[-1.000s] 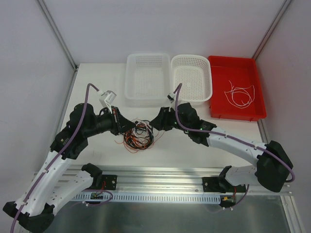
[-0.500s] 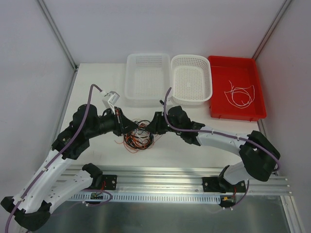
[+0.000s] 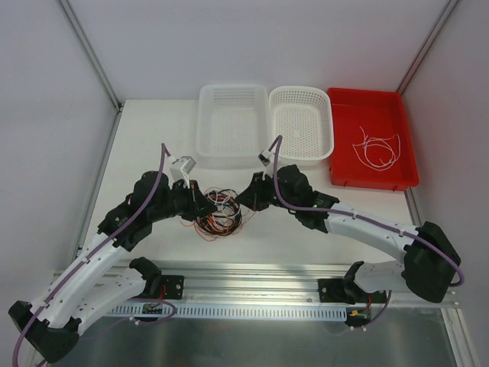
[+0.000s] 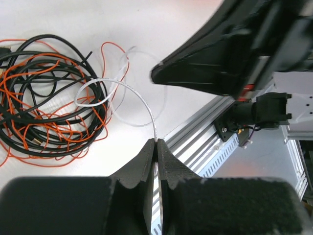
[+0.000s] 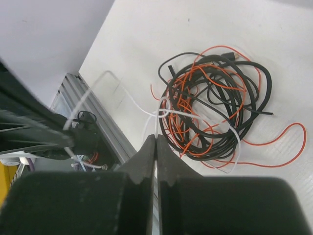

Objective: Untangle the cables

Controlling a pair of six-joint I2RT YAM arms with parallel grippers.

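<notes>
Top external view shows the cables (image 3: 218,218) in one heap of black, orange-red and white loops on the white table (image 3: 145,145). The heap lies at the middle of the frame, just below the left basket (image 3: 221,160) and the right basket (image 3: 302,155), which stand side by side. A red tray (image 3: 372,183) sits at the upper right, well apart from the heap, with a loose white wire (image 3: 380,149) curled inside it. The left arm (image 3: 99,252) comes in on the heap from the left and the right arm (image 3: 367,225) from the right.

Left wrist view has the left gripper (image 4: 157,147) at lower centre, its fingers pressed together on a white cable (image 4: 132,88). This cable rises from the seam, arcs up and left, and ends in a small loop over the edge of the heap, which fills the left of the frame. An aluminium rail (image 4: 205,132) crosses the lower right.

Right wrist view has the right gripper (image 5: 156,139) at lower centre, fingers closed flat against each other. A thin white strand (image 5: 156,125) runs from their seam straight up to the heap, right of centre, and looks pinched there. Whether this strand is the same cable that the left gripper holds, I cannot tell.
</notes>
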